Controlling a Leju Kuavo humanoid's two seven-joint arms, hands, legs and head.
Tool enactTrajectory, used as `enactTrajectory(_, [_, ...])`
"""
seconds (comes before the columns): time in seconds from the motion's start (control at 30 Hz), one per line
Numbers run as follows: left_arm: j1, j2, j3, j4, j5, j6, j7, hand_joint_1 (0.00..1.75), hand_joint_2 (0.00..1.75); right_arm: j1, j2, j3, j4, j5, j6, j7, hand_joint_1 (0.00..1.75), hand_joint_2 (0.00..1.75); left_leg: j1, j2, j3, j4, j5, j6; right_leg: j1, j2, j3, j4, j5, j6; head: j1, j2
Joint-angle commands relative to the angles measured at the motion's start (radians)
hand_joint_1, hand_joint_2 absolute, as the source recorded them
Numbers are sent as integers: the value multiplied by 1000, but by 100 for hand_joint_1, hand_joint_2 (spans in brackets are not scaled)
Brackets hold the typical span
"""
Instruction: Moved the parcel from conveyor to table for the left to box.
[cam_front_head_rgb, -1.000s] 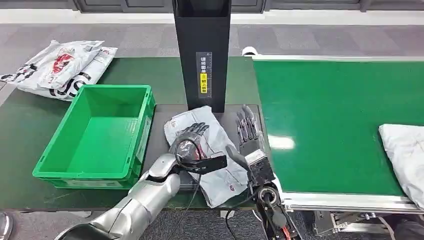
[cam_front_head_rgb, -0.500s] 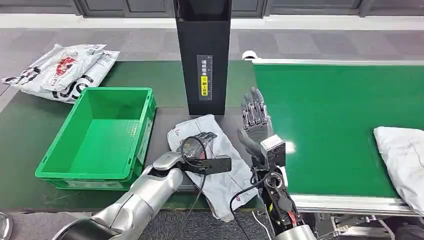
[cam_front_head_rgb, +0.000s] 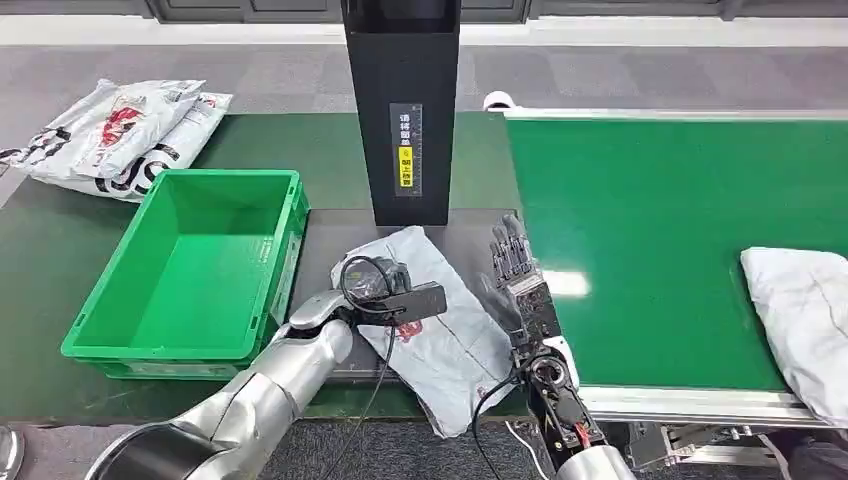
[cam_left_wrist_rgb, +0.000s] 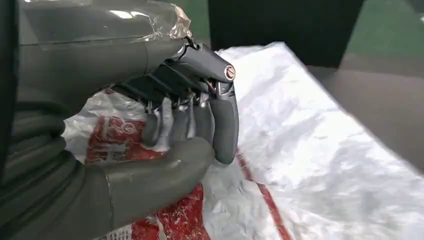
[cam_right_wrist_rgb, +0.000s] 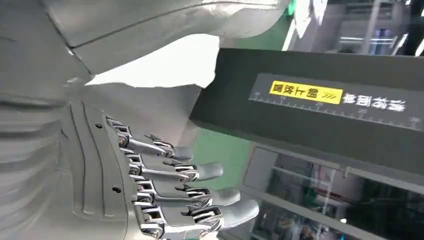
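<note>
Green crate stands at the left of the surface, nothing visible inside it; beyond it lies a pile of printed bags. Just right of the crate, on a dark mat, lies the parcel, a grey mailer with red print, one end hanging over the near edge of the surface. The left hand is on the parcel's upper part; in the left wrist view its fingers are curled against the thumb with the red-printed film gathered at them, so it appears to pinch the parcel. A second earlier the same hand lay flat with fingers spread across the mailer: the change is the closing of the grasp, which suggests the boxing step has begun. The parcel's outline also sits slightly differently than before, its upper end now slightly farther from the black post, though part of that shift belongs to the camera. Right of the parcel, the right hand is upright beside it, fingers straight and apart, holding nothing; half a second ago it stood higher and farther forward. Its delivery appears done. At far right a white parcel waits on the belt, a little farther into view than before.
</note>
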Motion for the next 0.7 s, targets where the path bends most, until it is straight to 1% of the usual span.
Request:
enactTrajectory(0.03, [-28,43,-7,63,-54,-106,48,175,175,-121,-5,-130,145,26,24,5,0,175,0,3,0,-1,0,0,0,2,-1,-1,1,-1,0,0])
enactTrajectory(0.1, [-26,43,-36,62,-88,-105,71,175,175,-138,-7,-140,171,34,25,-2,0,175,0,4,0,-1,0,0,0,2,-1,-1,1,0,0,0])
enactTrajectory(0.13, [-24,41,-31,61,-86,-90,74,175,175,-144,-7,-144,183,36,21,-6,0,175,0,3,0,-1,0,0,0,2,-1,0,1,0,0,0])
enactTrajectory(0.2, [-22,35,-5,47,-68,5,81,175,175,-146,-10,-149,196,38,11,-14,0,175,-1,3,0,-1,0,0,0,3,-1,0,1,0,0,0])
enactTrajectory(0.3, [-47,36,-15,52,-97,52,101,175,175,-146,-14,-158,214,35,12,-28,0,175,0,3,0,-1,1,0,0,1,-1,-1,1,-1,0,0])
enactTrajectory(0.33, [-49,35,-12,50,-98,56,104,127,175,-146,-13,-159,218,34,12,-30,0,175,0,2,-1,0,1,0,0,1,-1,0,1,0,0,0])
enactTrajectory(0.37, [-53,35,3,55,-85,15,95,0,175,-151,-12,-158,224,35,13,-31,0,175,0,3,-1,-1,1,0,0,1,-2,-1,1,-1,0,0])
enactTrajectory(0.4, [-54,38,-9,60,-101,-3,103,2,175,-154,-12,-157,228,35,14,-31,0,175,0,3,-1,0,0,0,0,1,-2,0,1,0,0,0])
enactTrajectory(0.43, [-51,42,-23,60,-120,-34,115,175,175,-160,-13,-154,237,36,18,-31,0,175,0,4,-1,-1,1,0,0,2,-2,0,1,-1,0,0])
enactTrajectory(0.57, [-31,50,-36,62,-148,-57,132,175,175,-153,-17,-145,228,33,18,-31,0,175,0,3,0,-1,0,0,0,2,-1,-1,1,-1,0,0])
enactTrajectory(0.7, [-16,53,-42,61,-162,-35,138,175,175,-125,-16,-135,207,32,25,-31,0,175,0,4,1,-2,1,0,0,2,0,-2,1,-1,0,0])
